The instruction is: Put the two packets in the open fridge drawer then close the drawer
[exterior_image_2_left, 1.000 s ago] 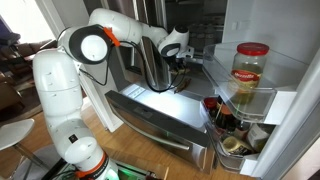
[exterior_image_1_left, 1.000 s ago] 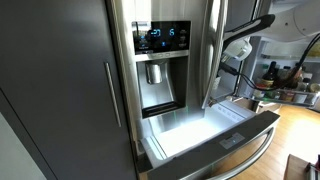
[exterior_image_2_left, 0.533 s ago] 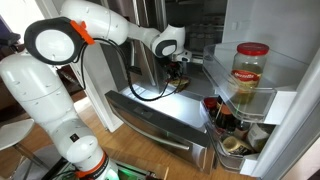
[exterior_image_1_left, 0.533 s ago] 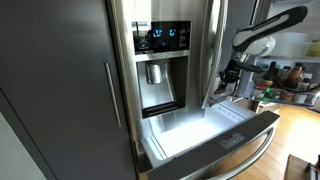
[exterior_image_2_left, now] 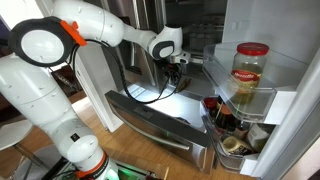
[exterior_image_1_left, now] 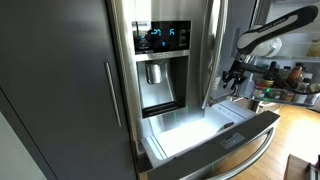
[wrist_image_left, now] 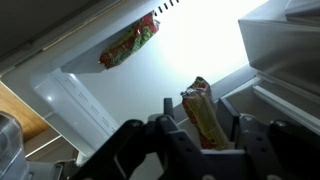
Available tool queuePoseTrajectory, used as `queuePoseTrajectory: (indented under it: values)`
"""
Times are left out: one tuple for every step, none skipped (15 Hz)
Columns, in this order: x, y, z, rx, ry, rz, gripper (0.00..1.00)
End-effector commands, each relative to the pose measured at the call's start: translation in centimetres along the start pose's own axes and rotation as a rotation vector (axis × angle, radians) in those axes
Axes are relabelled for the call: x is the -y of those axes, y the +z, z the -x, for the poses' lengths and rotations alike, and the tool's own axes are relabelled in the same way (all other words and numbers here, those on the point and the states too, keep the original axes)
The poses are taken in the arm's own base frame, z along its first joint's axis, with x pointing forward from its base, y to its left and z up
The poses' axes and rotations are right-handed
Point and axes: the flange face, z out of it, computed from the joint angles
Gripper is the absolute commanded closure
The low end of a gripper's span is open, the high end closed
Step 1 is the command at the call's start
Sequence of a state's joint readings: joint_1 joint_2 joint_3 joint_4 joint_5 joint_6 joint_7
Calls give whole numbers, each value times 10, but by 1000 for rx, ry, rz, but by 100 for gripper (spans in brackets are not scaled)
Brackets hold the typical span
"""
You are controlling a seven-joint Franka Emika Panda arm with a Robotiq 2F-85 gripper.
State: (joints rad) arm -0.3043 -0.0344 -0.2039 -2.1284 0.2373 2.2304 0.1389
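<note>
the fridge drawer (exterior_image_1_left: 195, 130) stands pulled out at the foot of the fridge, below the dispenser (exterior_image_1_left: 160, 62). in the wrist view the 1st packet (wrist_image_left: 130, 44) lies inside the drawer, near a wall. the 2nd packet (wrist_image_left: 202, 108) shows between the fingers of the hand (wrist_image_left: 203, 128), with the drawer's inside behind it. in an exterior view the hand (exterior_image_2_left: 178, 70) hangs over the drawer's back part. to its right a jar (exterior_image_2_left: 250, 68) stands on the door shelf (exterior_image_2_left: 262, 97), above a filled door bin (exterior_image_2_left: 238, 148).

The arm (exterior_image_2_left: 100, 22) has swung round. Its big round joint (exterior_image_2_left: 40, 45) has slid toward the picture's edge (this shows in an exterior view). The gripper (exterior_image_1_left: 234, 78) has dipped a little and moved away from the fridge door (exterior_image_1_left: 214, 40), and the arm stretches out longer behind it.
</note>
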Motion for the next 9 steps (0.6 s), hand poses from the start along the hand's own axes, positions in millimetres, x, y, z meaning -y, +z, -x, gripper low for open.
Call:
queuePoseTrajectory:
  values:
    - [-5,11,-13,-93,-75,-27,19]
    - [-6,16,-19,-112,-100,-19,10]
    - [-7,21,-23,-115,-117,-21,4]
    - [-7,30,-27,-119,-146,-21,0]
    - [-7,37,-29,-119,-167,-18,0]
    - [-7,46,-31,-108,-188,-27,0]
    - [-6,54,-33,-98,-210,-37,0]
    - [-6,63,-35,-86,-230,-48,0]
    - [-6,70,-37,-76,-254,-57,0]
